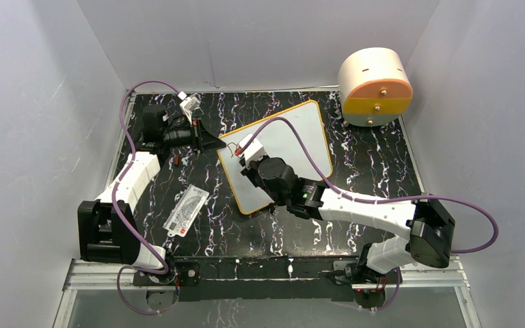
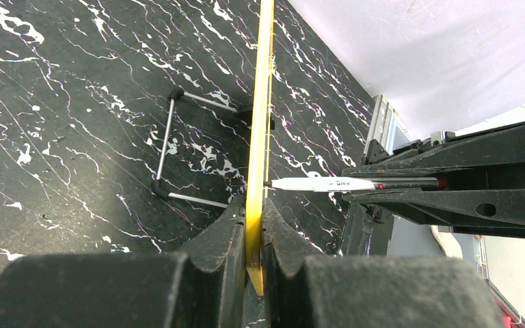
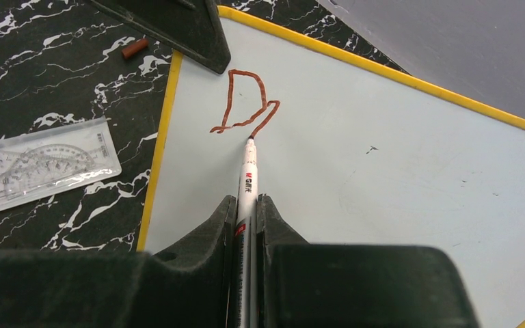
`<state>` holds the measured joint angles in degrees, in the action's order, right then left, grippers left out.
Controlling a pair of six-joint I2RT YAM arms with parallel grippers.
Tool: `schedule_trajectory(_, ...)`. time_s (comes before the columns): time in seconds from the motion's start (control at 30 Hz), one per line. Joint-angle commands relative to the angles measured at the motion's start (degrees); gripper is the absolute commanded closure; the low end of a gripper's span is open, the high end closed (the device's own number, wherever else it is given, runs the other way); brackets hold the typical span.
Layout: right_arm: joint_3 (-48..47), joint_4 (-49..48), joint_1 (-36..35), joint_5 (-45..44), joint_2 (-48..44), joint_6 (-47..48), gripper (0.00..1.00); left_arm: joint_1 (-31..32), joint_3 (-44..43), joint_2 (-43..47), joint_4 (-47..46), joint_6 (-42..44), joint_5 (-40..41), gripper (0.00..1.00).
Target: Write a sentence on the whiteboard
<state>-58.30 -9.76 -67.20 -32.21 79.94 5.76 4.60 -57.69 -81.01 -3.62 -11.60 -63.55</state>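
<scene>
The whiteboard (image 1: 294, 133) lies tilted at mid-table, white with an orange-yellow frame. My left gripper (image 1: 215, 142) is shut on its left edge; in the left wrist view the fingers (image 2: 253, 205) pinch the yellow frame (image 2: 258, 123). The right gripper (image 3: 247, 199) is shut on a white marker (image 3: 249, 174), whose tip touches the whiteboard (image 3: 383, 178). Of the sentence (image 3: 246, 102) there is a reddish-brown "D" with a slanted stroke ending at the tip. The marker (image 2: 321, 184) also shows beside the frame from the left wrist.
A clear plastic ruler card (image 1: 186, 210) lies left of the board, also visible from the right wrist (image 3: 37, 167). A small reddish cap (image 3: 135, 48) rests near the left fingers. A cream and orange drum (image 1: 374, 87) stands at the back right. The board's wire stand (image 2: 167, 147) sits behind it.
</scene>
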Motion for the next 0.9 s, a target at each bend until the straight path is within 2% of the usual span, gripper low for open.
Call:
schedule_trajectory(0.0,0.7,-5.1,0.1,-2.0,-1.5,-0.7,1.0,-0.3,0.7,0.5,1.1,0.5,-0.7,1.0)
schedule_trajectory(0.87,0.6,-10.5,0.3,-5.5,0.5,1.0,1.0,-0.3,0.9,0.2,0.7,0.1,-1.2,1.0)
